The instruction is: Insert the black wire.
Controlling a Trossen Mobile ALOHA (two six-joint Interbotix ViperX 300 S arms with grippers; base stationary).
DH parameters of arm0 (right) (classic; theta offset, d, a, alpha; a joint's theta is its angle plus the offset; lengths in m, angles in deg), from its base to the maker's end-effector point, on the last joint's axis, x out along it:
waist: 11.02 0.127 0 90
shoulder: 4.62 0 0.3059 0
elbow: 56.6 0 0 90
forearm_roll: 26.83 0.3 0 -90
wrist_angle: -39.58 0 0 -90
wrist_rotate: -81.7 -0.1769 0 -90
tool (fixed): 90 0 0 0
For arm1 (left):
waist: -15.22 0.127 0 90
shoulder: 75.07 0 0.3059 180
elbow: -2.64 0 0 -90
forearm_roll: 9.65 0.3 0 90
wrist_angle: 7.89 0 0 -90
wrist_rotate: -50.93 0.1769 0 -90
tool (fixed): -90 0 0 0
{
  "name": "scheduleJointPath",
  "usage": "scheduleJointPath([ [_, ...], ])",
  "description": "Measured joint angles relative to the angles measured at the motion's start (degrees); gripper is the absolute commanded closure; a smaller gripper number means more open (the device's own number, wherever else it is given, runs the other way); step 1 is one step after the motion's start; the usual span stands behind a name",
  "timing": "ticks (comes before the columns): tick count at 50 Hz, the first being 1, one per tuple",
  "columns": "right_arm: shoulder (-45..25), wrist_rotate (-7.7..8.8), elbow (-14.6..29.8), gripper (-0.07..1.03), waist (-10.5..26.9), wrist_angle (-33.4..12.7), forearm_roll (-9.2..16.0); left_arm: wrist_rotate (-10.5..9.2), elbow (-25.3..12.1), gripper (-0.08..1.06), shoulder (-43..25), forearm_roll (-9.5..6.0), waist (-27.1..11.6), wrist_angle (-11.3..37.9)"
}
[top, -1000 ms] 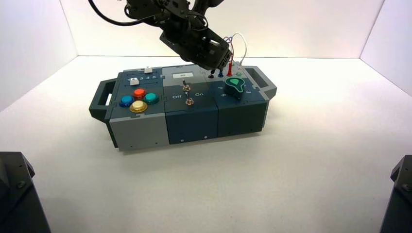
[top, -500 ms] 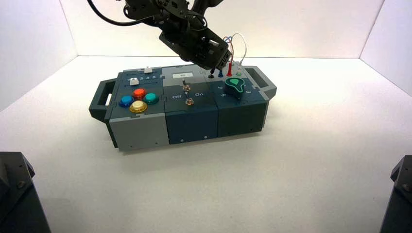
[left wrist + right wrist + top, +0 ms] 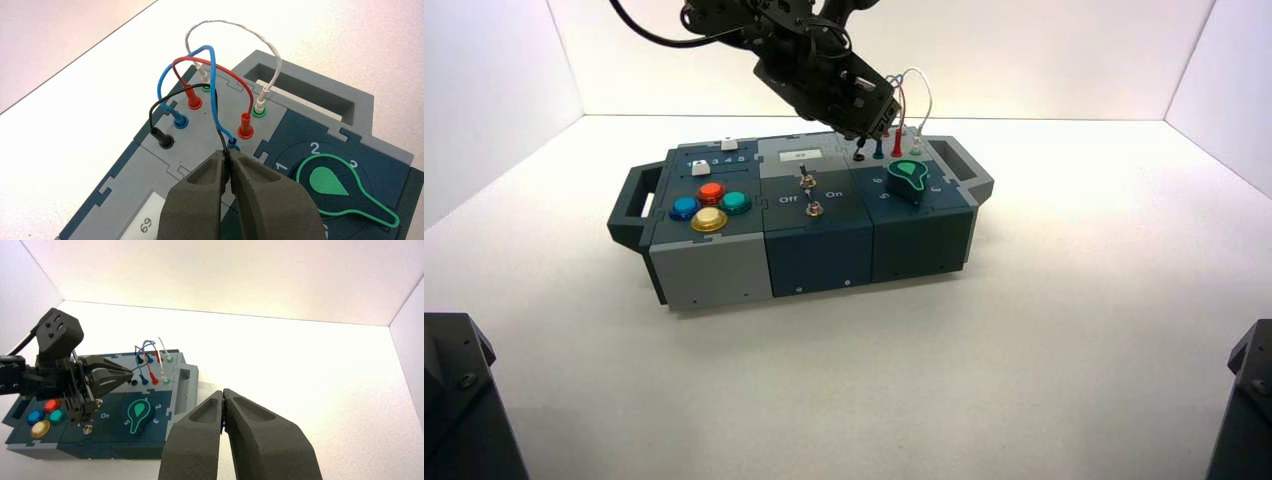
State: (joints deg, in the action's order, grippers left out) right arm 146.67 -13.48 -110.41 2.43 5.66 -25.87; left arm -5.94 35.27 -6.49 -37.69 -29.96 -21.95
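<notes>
- Pinching the black wire (image 3: 176,95) near its free end, the left gripper (image 3: 228,162) has its two fingers pressed almost together on the thin cable, just above the grey wire panel (image 3: 200,145) of the box (image 3: 799,215).
- One black plug (image 3: 161,136) of that wire sits upright in a socket at the panel's corner nearest the small display (image 3: 145,227); the cable arcs up from it, passes behind the blue wire (image 3: 212,75), and drops into the fingers.
- Whether the wire's other plug has reached its socket cannot be told, as the fingers hide it.
- A blue plug (image 3: 233,145) stands just beyond the fingertips, touching or nearly touching them.
- Red wire (image 3: 220,70) and white wire (image 3: 235,27) loop over the panel, both ends plugged in.
- Beside the panel lies the green-outlined knob (image 3: 345,187), its drop-shaped mark aimed between the 3 and the 5.
- The right gripper (image 3: 223,410) hangs well away from the box, narrow, fingers closed on nothing.
</notes>
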Motion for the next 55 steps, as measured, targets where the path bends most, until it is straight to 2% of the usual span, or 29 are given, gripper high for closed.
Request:
scheduleJointPath([
  [26,0.00,0.00,0.00,0.98,-0.09,0.00,0.00,0.00,-1.58,1.00,-0.09,1.05,0.62,0.00],
  [55,0.00,0.00,0.00,0.98,-0.09,0.00,0.00,-0.44,-1.85,1.00,-0.18,1.05,0.70,0.97],
])
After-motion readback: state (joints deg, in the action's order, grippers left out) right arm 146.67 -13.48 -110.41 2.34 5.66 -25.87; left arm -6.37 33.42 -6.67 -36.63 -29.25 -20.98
